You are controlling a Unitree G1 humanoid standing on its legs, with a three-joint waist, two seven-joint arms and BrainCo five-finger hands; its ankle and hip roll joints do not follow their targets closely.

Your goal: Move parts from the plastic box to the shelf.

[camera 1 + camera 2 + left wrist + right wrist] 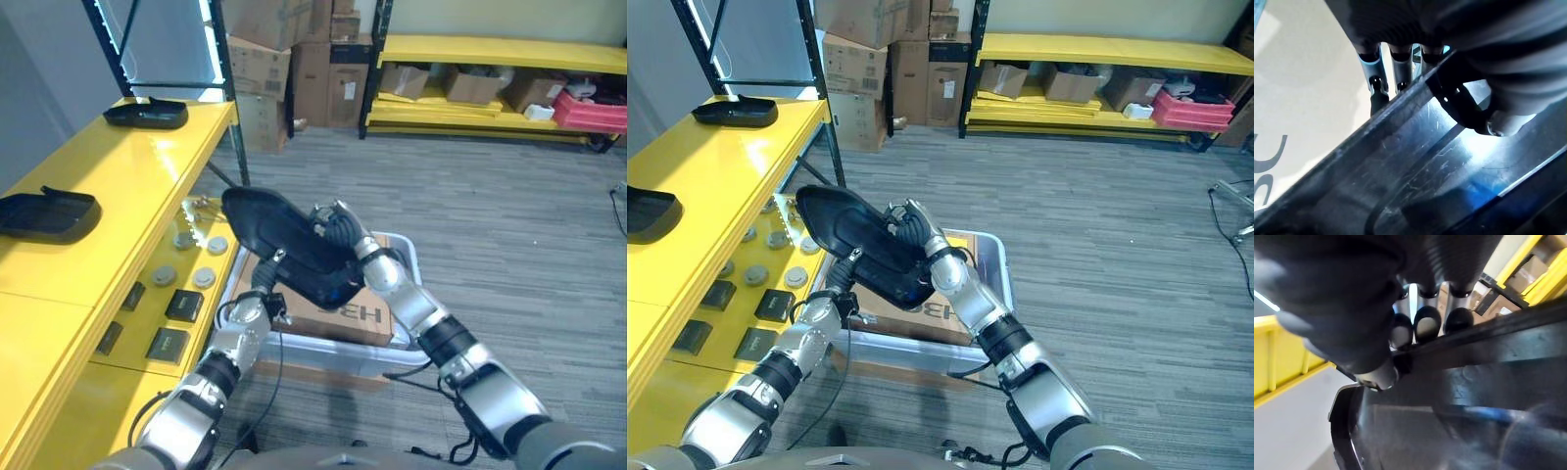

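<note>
A long glossy black part (284, 243) hangs tilted above the clear plastic box (412, 258), held by both long sides. My left hand (265, 278) grips its lower near edge from below, thumb (1498, 98) hooked over the rim and fingers (1376, 83) behind it. My right hand (339, 228) pinches the upper right edge of the part (1474, 396), fingers (1427, 323) on one side and thumb on the other. The yellow shelf (127, 186) runs along the left. Two similar black parts (45, 213) (147, 114) lie on its top.
A cardboard carton (338, 315) lies in the box. The shelf's lower level holds small round and square parts (184, 304). A black upright (230, 117) stands at the shelf's far corner. Cardboard boxes (294, 59) and another yellow rack (490, 49) stand at the back.
</note>
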